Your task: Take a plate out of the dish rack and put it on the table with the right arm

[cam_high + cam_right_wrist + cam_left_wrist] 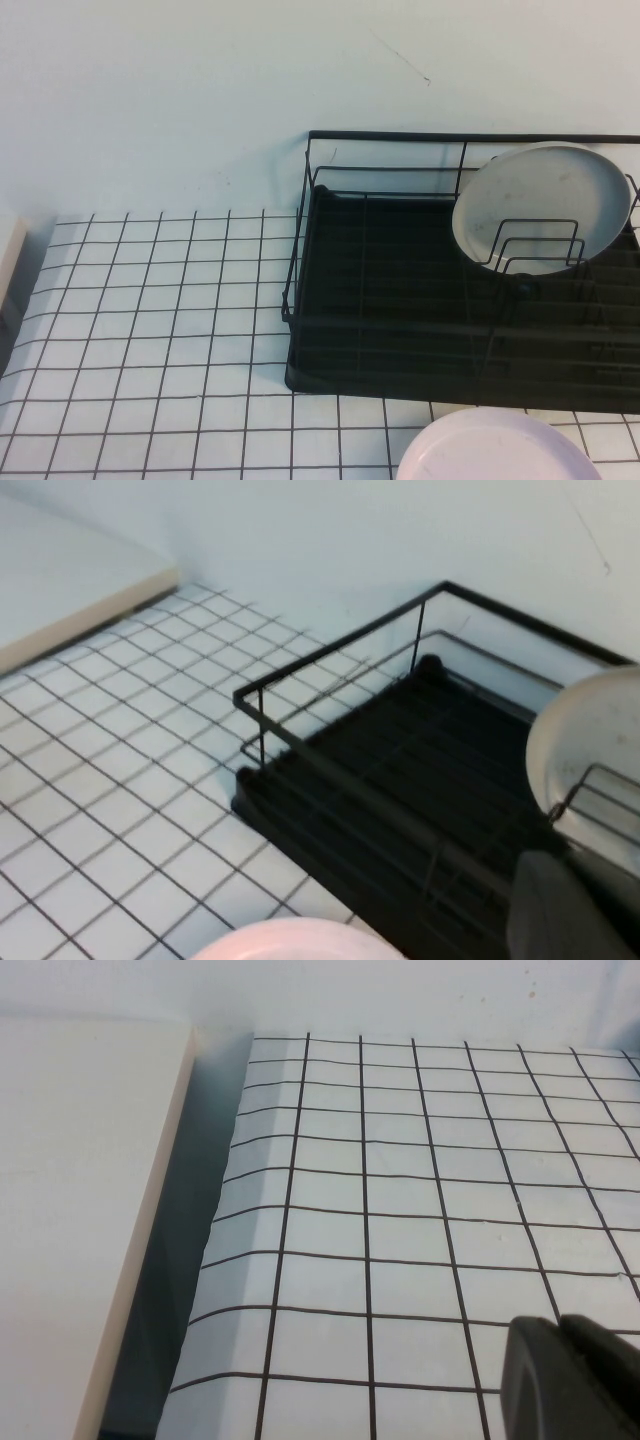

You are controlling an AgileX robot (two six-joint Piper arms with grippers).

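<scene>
The pale pink plate [498, 446] lies low at the near edge of the high view, on the table [150, 330] just in front of the dish rack [380, 300]. It also shows in the right wrist view [285, 942]. The black wire dish rack [400, 770] holds a grey-white plate [545, 205] standing upright in its dividers. My right gripper [565, 890] shows only as a grey part above the rack's near side, apart from the pink plate. My left gripper [555, 1325] is shut and empty over the table's left part.
A cream board [80, 1210] lies beyond the table's left edge, across a dark gap. It also shows in the right wrist view [70, 580]. A pale wall stands behind the rack. White gridded table stretches left of the rack.
</scene>
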